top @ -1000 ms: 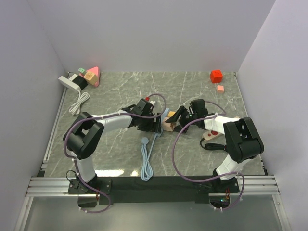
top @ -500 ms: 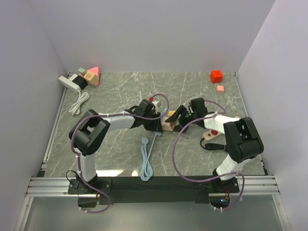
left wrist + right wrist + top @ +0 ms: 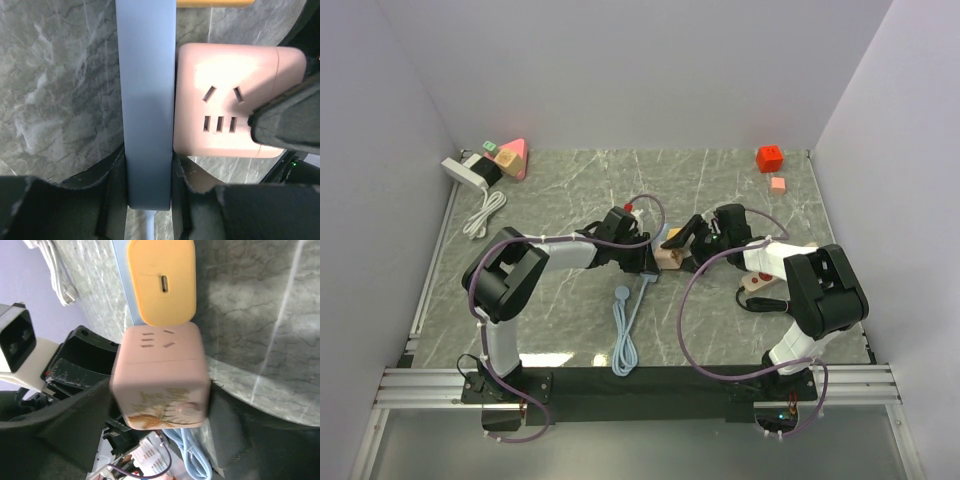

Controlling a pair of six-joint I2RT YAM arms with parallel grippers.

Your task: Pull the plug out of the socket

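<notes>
Grip is the news: the left fingers (image 3: 111,200), open a moment ago, now clench the blue power strip, the pink plug still seated in it, at the middle of the table (image 3: 740,190), far from every edge. Right fingers (image 3: 75,430) flank the plug (pinching or slack, I cannot tell); bare table toward the left edge leaves room to pull.

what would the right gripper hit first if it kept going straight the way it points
The pink plug cube, between the jaws of the right gripper; the orange adapter seems to lie beyond it.
</notes>
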